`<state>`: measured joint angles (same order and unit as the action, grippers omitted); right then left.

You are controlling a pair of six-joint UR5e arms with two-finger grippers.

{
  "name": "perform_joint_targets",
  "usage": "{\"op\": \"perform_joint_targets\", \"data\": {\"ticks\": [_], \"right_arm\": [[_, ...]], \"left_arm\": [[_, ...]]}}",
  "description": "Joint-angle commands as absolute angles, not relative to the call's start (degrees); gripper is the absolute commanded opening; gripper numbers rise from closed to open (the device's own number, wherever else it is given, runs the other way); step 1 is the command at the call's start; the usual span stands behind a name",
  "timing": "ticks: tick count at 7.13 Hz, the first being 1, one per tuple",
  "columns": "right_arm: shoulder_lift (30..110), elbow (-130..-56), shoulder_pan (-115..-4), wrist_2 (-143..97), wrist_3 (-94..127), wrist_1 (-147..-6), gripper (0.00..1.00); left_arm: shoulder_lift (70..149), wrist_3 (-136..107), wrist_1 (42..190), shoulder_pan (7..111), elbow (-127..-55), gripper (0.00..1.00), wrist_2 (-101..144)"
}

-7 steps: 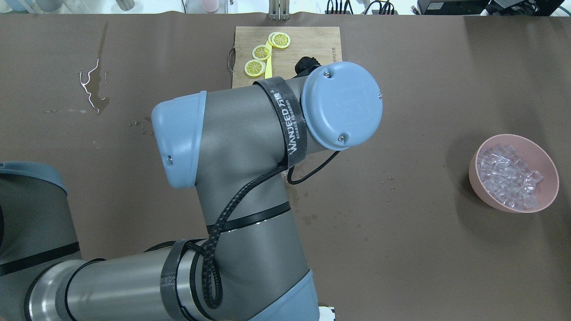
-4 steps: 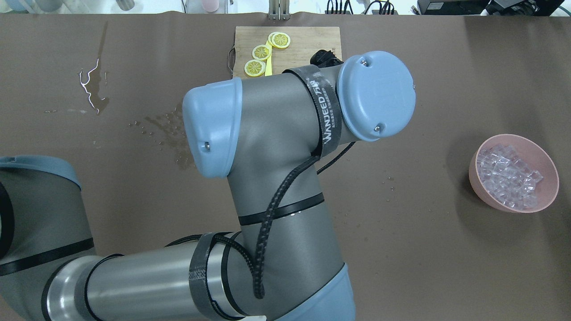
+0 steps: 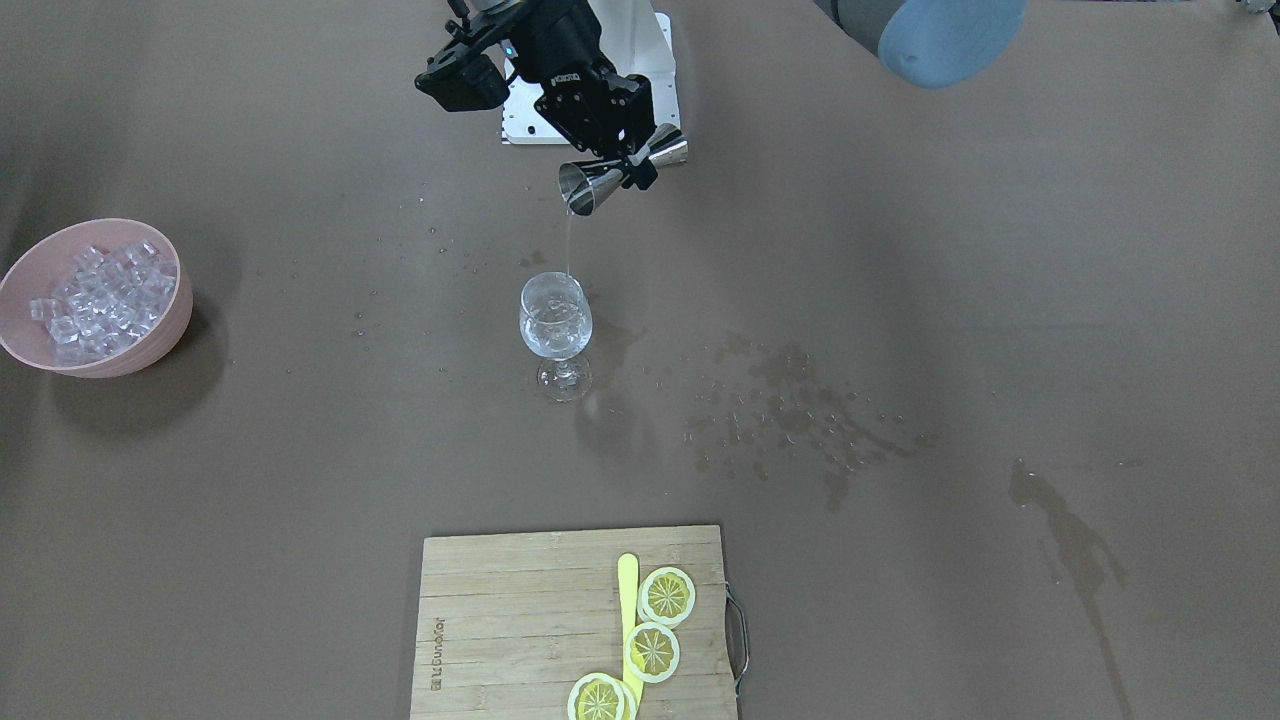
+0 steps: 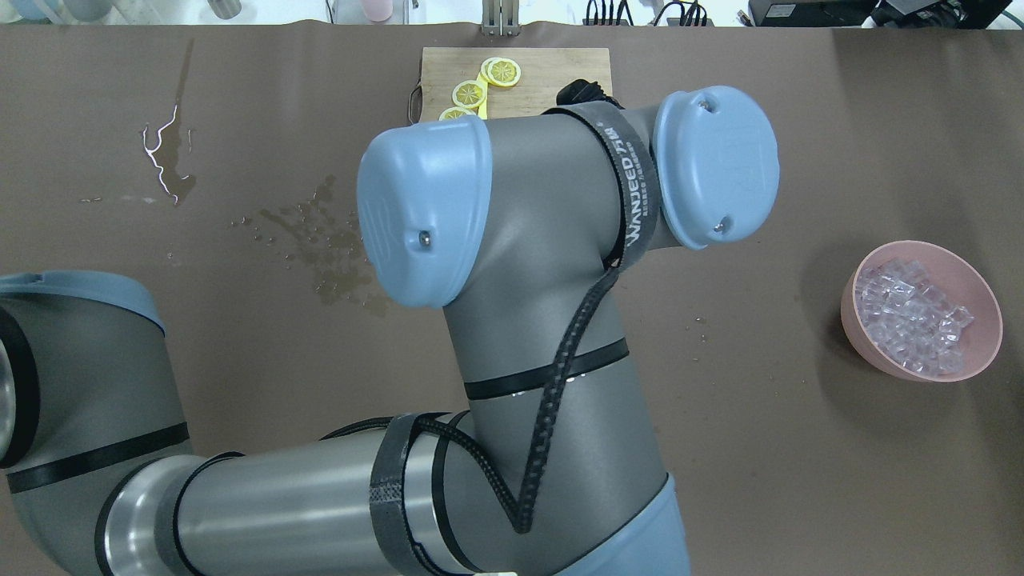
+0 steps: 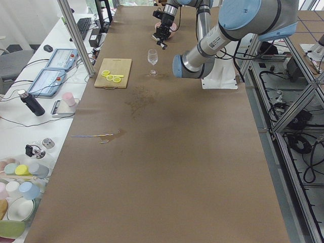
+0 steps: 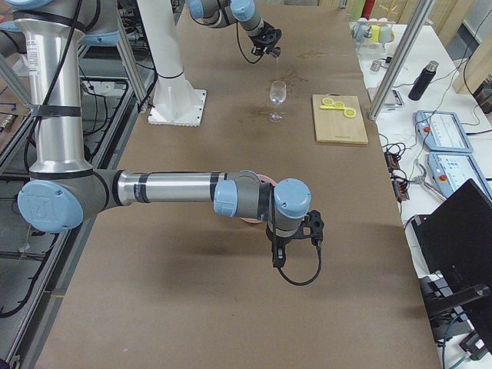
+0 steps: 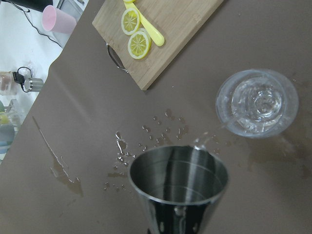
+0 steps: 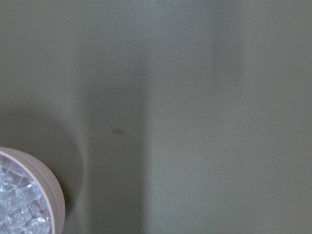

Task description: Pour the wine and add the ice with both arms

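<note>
Has raised left arm (image 4: 544, 264) slightly since before. Pouring step: clamps tilted jigger (image 3: 585, 187) in left gripper (image 3: 628, 165), streaming into glass (image 3: 556, 318). Next needs levelling, then ice (image 3: 95, 295). Cannot tell how open right gripper (image 6: 277, 255) is.

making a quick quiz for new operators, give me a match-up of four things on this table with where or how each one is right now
Things:
1. steel jigger
2. wine glass
3. ice cubes
4. lemon slices

States:
a. lying on the bamboo cutting board
b. heaped in the pink bowl
c. tilted in the air, a thin stream running from it
d. standing upright, part filled with clear liquid

Pairs: 1-c, 2-d, 3-b, 4-a
</note>
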<state>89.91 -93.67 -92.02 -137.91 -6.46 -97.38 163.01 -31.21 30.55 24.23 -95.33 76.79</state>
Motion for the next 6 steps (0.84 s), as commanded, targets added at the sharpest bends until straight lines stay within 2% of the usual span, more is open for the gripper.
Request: {"op": "perform_joint_targets", "data": {"ticks": [1,6], "right_arm": [[89.9,-93.6,-92.0,-138.0,-6.4,-97.4,1.00],[89.9,-93.9,-92.0,-138.4,-6.4,-97.3,1.00]], "left_arm": [[164.6,-31.3,25.2,24.0,-94.0,0.00,74.4],[164.0,-32.3,23.8,24.3,-95.1,0.00,73.9]]}}
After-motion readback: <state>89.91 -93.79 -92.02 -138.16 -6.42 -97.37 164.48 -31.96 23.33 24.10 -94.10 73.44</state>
